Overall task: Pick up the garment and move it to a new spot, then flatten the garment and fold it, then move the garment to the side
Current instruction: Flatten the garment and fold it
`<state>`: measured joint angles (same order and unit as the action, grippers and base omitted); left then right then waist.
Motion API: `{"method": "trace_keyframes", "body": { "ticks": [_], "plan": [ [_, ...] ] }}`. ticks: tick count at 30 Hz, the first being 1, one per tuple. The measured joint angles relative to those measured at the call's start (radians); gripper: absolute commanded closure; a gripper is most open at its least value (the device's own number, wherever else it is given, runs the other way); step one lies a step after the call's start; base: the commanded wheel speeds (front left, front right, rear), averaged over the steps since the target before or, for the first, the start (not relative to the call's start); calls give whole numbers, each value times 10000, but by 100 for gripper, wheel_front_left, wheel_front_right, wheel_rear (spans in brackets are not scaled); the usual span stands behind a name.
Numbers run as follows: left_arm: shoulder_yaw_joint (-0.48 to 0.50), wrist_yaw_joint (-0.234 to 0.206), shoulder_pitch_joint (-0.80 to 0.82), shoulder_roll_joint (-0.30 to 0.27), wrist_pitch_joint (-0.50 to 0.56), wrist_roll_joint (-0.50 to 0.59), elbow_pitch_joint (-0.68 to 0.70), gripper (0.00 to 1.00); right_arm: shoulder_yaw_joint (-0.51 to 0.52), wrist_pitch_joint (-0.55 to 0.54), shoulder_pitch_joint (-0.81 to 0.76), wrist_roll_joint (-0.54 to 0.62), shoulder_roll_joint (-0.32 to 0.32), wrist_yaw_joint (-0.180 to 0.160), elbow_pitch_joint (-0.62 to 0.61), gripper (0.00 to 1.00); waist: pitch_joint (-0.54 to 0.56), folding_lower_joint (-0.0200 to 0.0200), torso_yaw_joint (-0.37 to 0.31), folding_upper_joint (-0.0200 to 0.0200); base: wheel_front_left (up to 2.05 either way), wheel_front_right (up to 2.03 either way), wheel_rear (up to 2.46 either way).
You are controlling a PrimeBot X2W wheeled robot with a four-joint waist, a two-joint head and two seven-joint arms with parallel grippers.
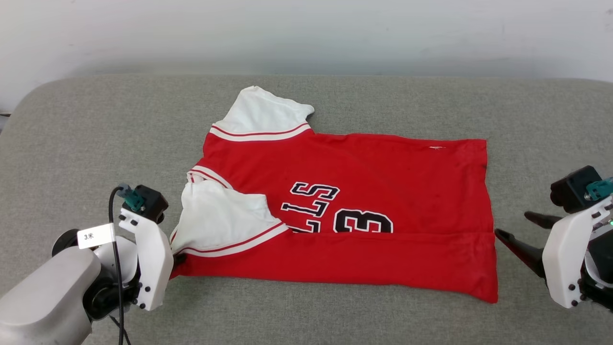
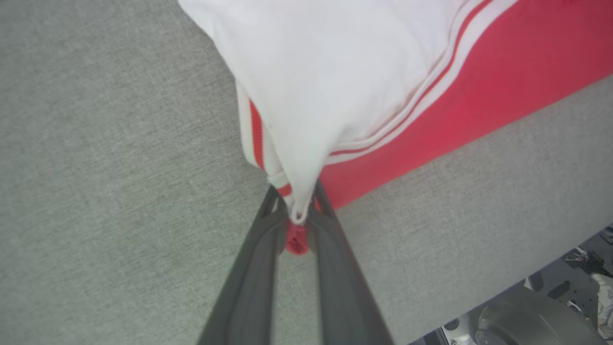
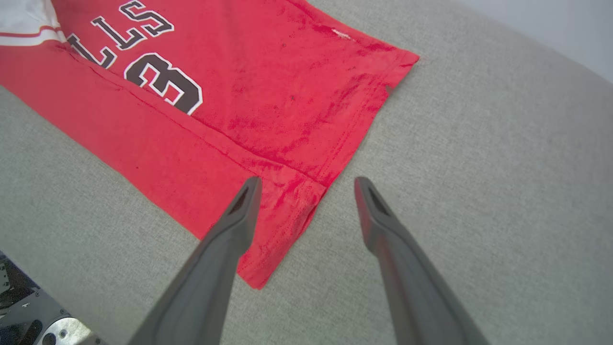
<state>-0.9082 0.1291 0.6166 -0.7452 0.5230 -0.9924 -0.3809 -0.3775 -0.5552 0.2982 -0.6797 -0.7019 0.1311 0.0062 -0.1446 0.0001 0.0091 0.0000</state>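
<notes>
Red garment (image 1: 364, 191) looks soft, light and floppy: left gripper (image 2: 297, 225) clamps its corner at lower left; right gripper (image 3: 307, 184), jaws apart, should pinch the hem corner at lower right.

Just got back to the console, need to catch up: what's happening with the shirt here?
The left gripper is shut on the sleeve-end near corner of the red jersey T-shirt with white sleeves, which lies on the grey fabric surface with its near edge folded over. The right gripper is open at the hem end, gripping nothing yet.
</notes>
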Motion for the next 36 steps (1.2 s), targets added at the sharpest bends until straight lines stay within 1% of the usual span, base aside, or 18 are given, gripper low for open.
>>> {"method": "trace_keyframes", "body": {
  "ticks": [5, 8, 11, 17, 21, 24, 30, 31, 32, 36],
  "plan": [
    [44, -15, -1, -134, -188, 13, 527, 100, -198, -2213, 128, -702, -399, 0, -56, 0, 47, 0, 130, 0, 0, 0, 0],
    [38, -119, 1, -151, -205, 63, 782, 100, -188, -3106, 170, -867, -491, 0, 48, 0, -12, 0, 209, 0, 0, 0, 0],
    [36, -201, 19, -148, -247, 148, 999, 100, -188, -3553, 187, -869, -387, 0, 359, 0, -107, 0, 290, 0, 0, 0, 0],
    [8, -326, 33, -127, -332, 301, 1183, 100, -282, -3684, 138, -727, 357, 2, 1193, 0, -338, 0, 433, 0, 0, 0, 0],
    [2, -345, 64, -123, -380, 330, 1231, 100, -276, -3352, 145, -619, 934, 0, 1896, 0, -506, 0, 490, 0, 0, 0, 0],
    [-2, -370, 83, -119, -424, 384, 1239, 100, -531, -3172, 130, -522, 1078, -4, 2309, 0, -625, -1, 530, 0, 0, 0, 0],
    [-48, -410, 87, -117, -525, 449, 1158, 100, -842, -2562, 143, -575, 1129, -21, 2792, 0, -705, -2, 561, 0, 0, 0, 0],
    [-50, -412, 81, -117, -541, 445, 1133, 100, -886, -2447, 151, -642, 1127, -23, 2834, 62, -684, -1, 553, 0, 0, 0, 0],
    [-48, -412, 61, -117, -591, 414, 1112, 100, -941, -2303, 158, -685, 1118, -23, 2851, 100, -651, -1, 542, 0, 0, 0, 0],
    [-25, -428, -150, -142, -713, 276, 1024, 100, -1101, -1825, 229, -1030, 1174, -17, 2913, 100, -431, -1, 483, 0, 0, 0, 0]
  ]
}}
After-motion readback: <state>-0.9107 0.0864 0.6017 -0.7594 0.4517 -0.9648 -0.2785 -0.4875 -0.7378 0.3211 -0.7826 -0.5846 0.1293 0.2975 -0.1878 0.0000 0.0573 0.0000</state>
